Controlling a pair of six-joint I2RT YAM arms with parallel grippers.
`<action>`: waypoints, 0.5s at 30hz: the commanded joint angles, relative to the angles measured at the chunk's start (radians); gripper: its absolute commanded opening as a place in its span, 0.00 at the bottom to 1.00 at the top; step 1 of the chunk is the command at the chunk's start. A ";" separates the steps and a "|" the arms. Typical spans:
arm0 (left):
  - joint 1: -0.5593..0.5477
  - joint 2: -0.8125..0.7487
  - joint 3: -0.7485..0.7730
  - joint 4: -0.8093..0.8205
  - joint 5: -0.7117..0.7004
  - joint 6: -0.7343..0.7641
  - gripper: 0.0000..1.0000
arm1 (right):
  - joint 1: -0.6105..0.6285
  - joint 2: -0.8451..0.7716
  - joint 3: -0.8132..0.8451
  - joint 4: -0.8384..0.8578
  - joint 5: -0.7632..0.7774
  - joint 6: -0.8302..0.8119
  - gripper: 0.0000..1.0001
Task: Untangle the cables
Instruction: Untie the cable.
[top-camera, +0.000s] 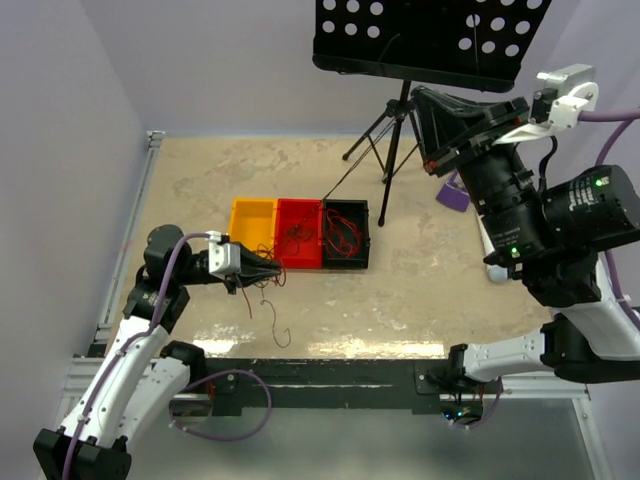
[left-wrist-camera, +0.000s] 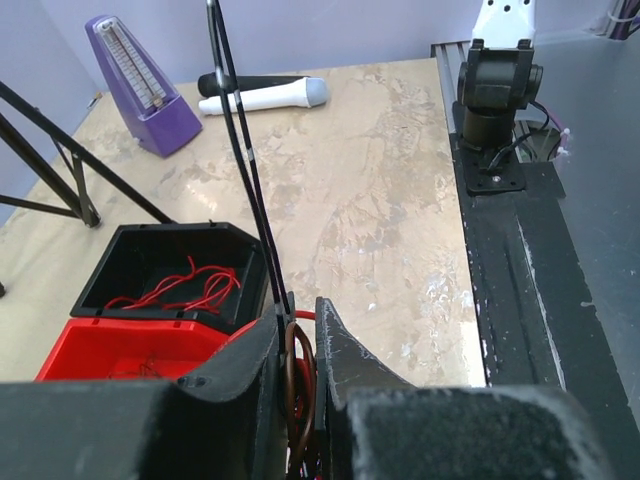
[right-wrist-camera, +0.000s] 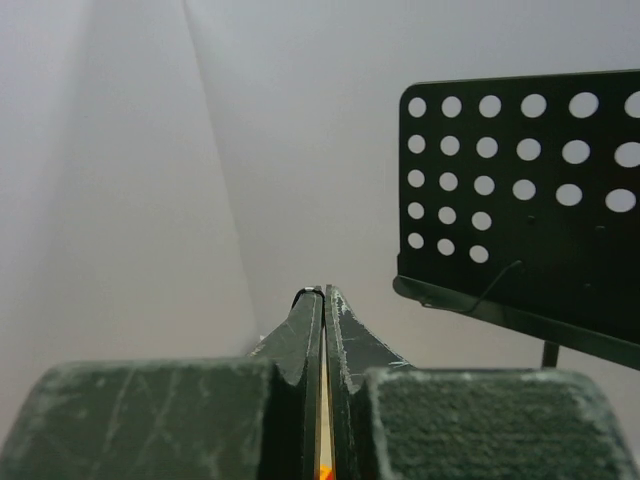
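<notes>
The beige worktop (top-camera: 420, 290) carries a black music stand (top-camera: 430, 35) well behind the red bin (top-camera: 305, 264), which sits in a row between a yellow bin (top-camera: 250, 212) and a black bin (top-camera: 348, 266). The right arm (top-camera: 560, 210) is raised high, up and to the right of the red bin.

The left claw (left-wrist-camera: 305, 312) is held well above the worktop, just in front of the red bin. It is nearly closed on a brown-black coil of the dark cable (left-wrist-camera: 297, 385), and two strands rise from its jaws, up and away over the bins. The right claw (right-wrist-camera: 321, 292) has its jaws pressed together. A hair-thin dark strand shows at the very tip, so it looks pinched there, probably the same cable.

Red cables (left-wrist-camera: 190, 285) lie in the black bin and a darker tangle (top-camera: 296, 235) sits in the red bin. A loose tail (top-camera: 272, 318) hangs in the air in front of the red bin, below the left claw.

The step in hand seems to be drawing one dark cable out between the two claws. To do it well, hold the lower claw firm as the anchor. Lift the high one slowly and straight, watching whether anything in the red bin rises with it. If it does, ease off rather than pull harder, since curly wire tightens into knots. Steer the raised end clear of the music stand.
</notes>
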 joint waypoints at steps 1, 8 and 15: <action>0.005 0.038 -0.005 -0.191 -0.026 0.054 0.15 | -0.011 -0.140 0.044 0.347 0.081 -0.051 0.00; 0.006 0.108 0.170 -0.439 -0.072 0.327 0.15 | -0.013 -0.241 -0.406 0.193 0.189 0.258 0.00; 0.005 0.160 0.209 -0.672 -0.121 0.600 0.40 | -0.013 -0.311 -0.823 -0.053 0.220 0.761 0.00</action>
